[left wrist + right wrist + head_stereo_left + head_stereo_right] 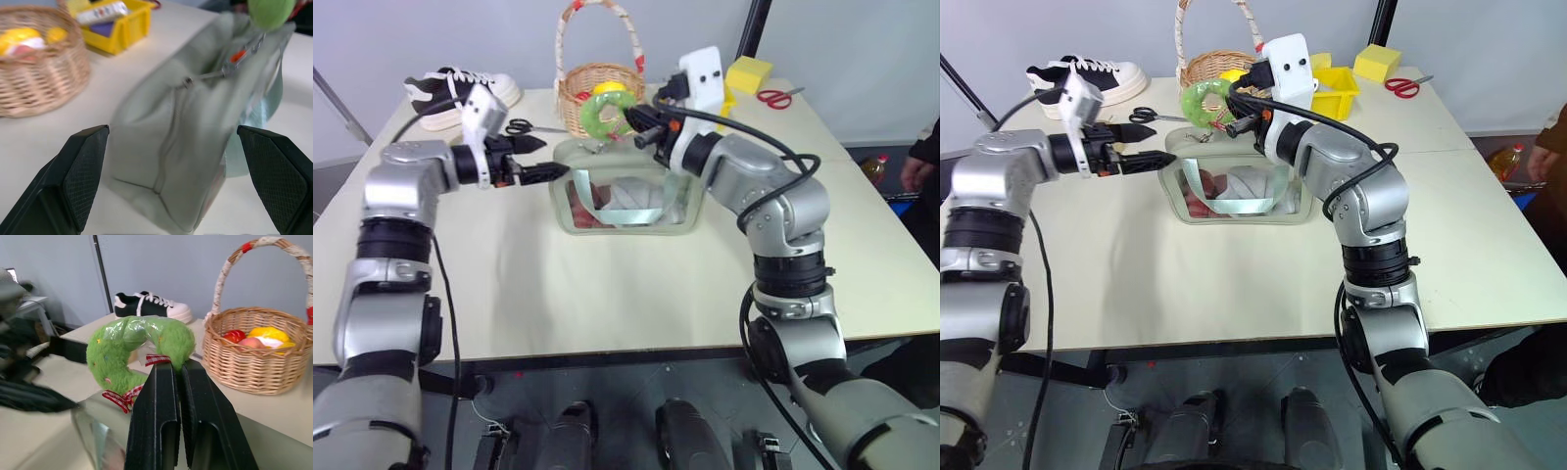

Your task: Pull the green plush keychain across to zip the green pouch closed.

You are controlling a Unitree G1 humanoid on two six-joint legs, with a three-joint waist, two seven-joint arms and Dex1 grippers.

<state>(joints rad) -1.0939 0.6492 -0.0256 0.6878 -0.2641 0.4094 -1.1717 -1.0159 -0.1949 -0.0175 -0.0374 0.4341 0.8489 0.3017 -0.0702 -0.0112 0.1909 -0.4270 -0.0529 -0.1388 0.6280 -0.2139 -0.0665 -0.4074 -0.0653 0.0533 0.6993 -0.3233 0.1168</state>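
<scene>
Right end effector clamped on the keychain above the pouch, left one spread wide at the pouch's end.

The green pouch point(625, 201) stands mid-counter point(607, 294), nearer the far edge, just in front of a wicker basket point(597, 88). The right end effector point(177, 377) pinches the green plush keychain point(132, 355), lifted over the pouch's top. The left end effector point(540, 162) hangs just beside the pouch's left end, fingers point(83, 171) well apart.

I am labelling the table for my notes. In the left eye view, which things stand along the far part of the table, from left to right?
sneaker → black scissors → wicker basket → yellow block → red scissors
</scene>
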